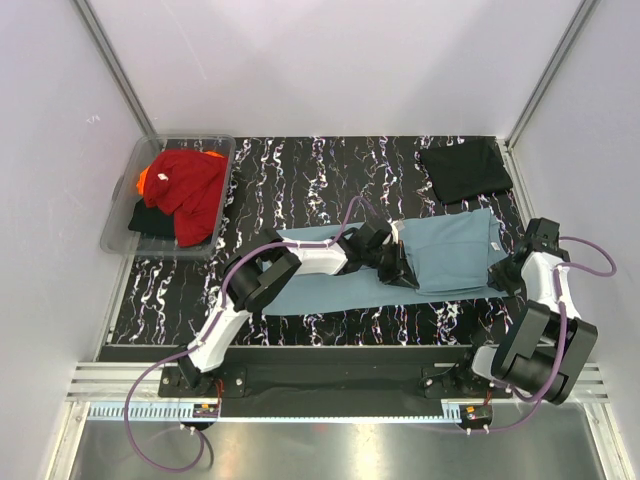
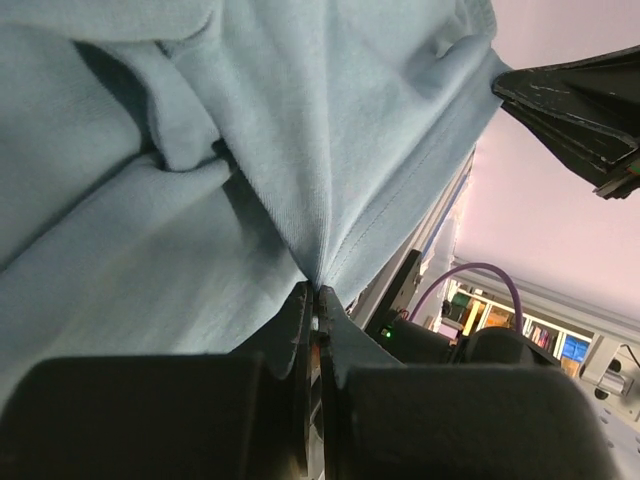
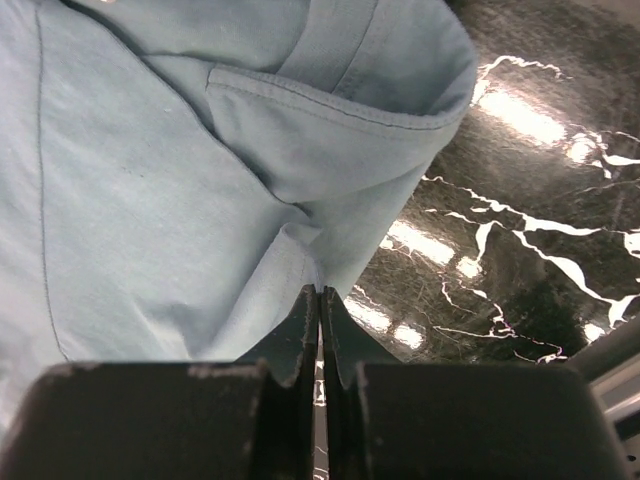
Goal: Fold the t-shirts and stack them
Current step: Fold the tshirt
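A dusty teal-blue t-shirt (image 1: 440, 255) lies across the middle of the black marbled table, partly folded over itself. My left gripper (image 1: 400, 268) is over the shirt's middle, shut on a pinch of its fabric (image 2: 300, 200). My right gripper (image 1: 503, 272) is at the shirt's right edge, shut on its corner (image 3: 330, 230). A folded black t-shirt (image 1: 465, 170) lies at the back right. Red (image 1: 190, 185), orange (image 1: 146, 180) and black (image 1: 150, 218) shirts sit in a clear tub.
The clear plastic tub (image 1: 118, 240) stands at the back left of the table. White walls with metal posts close in the back and sides. The marbled table surface (image 3: 520, 230) shows beside the shirt corner in the right wrist view.
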{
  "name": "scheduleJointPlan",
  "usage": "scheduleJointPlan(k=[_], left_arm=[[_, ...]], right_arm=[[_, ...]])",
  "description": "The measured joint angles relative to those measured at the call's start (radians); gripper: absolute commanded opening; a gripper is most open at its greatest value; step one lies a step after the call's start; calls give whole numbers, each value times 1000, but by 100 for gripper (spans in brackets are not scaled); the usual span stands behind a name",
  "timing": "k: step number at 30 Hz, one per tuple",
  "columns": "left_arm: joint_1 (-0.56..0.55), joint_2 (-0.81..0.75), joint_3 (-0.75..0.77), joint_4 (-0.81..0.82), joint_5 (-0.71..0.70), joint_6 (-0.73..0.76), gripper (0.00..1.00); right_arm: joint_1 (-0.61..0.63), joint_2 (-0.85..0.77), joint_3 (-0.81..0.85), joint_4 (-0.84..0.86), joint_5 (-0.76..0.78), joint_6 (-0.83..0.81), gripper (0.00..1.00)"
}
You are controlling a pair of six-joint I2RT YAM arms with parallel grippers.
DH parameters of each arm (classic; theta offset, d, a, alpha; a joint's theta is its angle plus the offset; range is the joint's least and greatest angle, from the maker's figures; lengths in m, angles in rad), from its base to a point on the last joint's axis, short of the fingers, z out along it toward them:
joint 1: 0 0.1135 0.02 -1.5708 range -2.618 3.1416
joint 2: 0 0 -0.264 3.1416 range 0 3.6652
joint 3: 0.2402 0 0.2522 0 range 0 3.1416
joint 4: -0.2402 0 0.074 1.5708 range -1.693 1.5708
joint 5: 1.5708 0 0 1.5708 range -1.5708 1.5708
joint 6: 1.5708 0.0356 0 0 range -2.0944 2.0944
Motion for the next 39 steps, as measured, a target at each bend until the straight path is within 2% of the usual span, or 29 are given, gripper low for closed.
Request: scheduleJointPlan(k=[5,11,19,27,28,32,39], left_arm=[[0,0,4,-36,-13,-6,1],[0,1,18,-60,-19,-27,8],[7,3,25,-70,-20,-44,18],[33,0,3,-123,-80,3,25],[35,-3,3,-125,-81,12,29],[40,-14,24,-129,-76,75,35],[11,-61,38,-126,-69,305,37]], right_arm=[[0,39,0,10,-21,-15,5],[0,114,24,26,-66,-41,2],[40,209,137,53,-105,-96,1],[67,290,247,63,-162,-135,3],[71,304,261,64,-169,-138,3],[90,347,296,70,-184,-147,3],[104,377,317,72,-201,-149,4]])
